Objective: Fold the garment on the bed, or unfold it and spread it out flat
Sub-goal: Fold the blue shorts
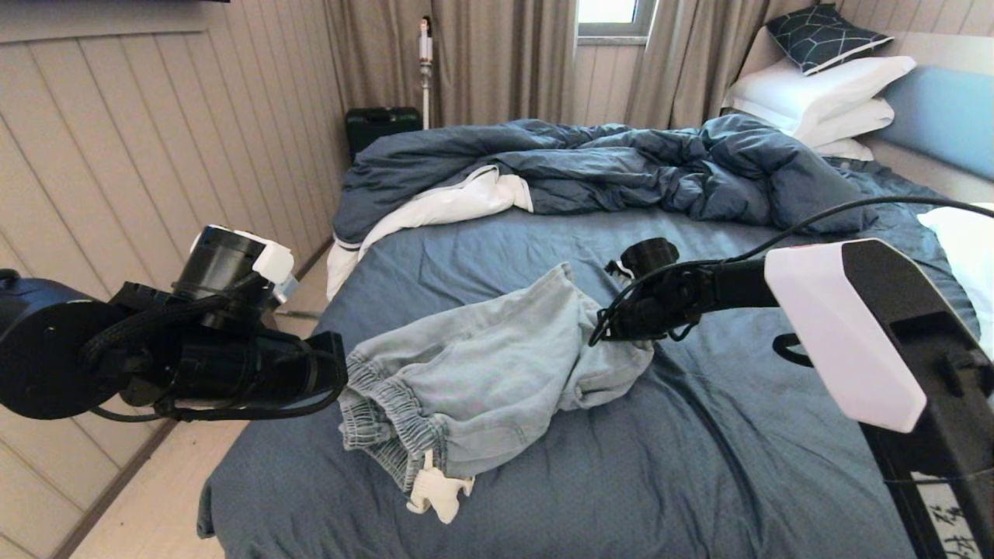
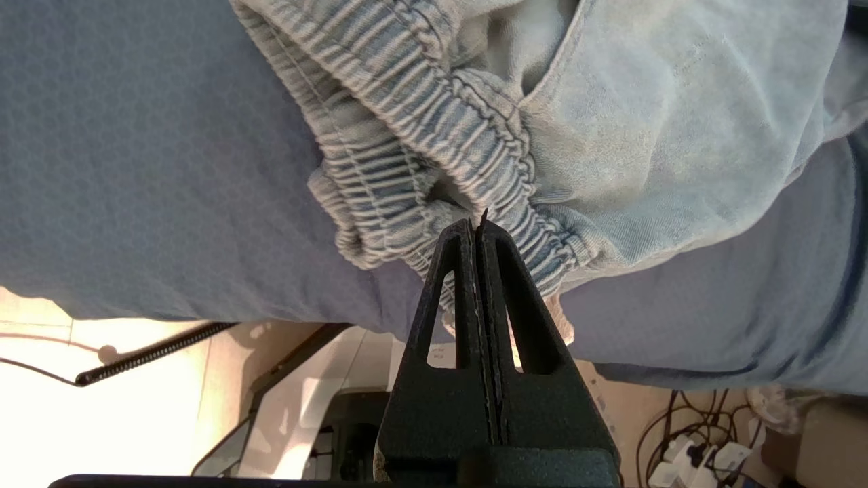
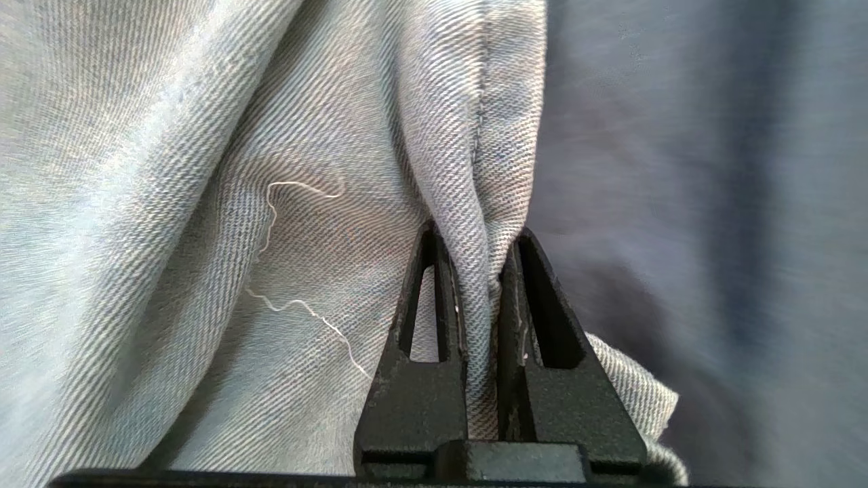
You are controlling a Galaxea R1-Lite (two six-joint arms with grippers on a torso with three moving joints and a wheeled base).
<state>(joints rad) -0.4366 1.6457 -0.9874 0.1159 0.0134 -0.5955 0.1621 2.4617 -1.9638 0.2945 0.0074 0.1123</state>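
Head view: the garment (image 1: 481,373), pale denim shorts, lies crumpled near the middle of the bed (image 1: 699,466), on the slate-blue sheet, with a white drawstring hanging at its near edge. The left gripper (image 1: 338,380) sits at the gathered waistband (image 1: 380,407) on the robot's left; the right gripper (image 1: 621,330) meets the opposite end of the shorts, where the fabric rises toward it. A rumpled dark blue duvet (image 1: 606,167) and white pillows (image 1: 823,97) lie farther back.

Left wrist view: the jaws are pressed together, tips touching the elastic waistband (image 2: 434,135); whether cloth is pinched between them cannot be told.

Right wrist view: the jaws are nearly closed, clamping a vertical fold of denim (image 3: 483,285) between the fingers (image 3: 417,379).
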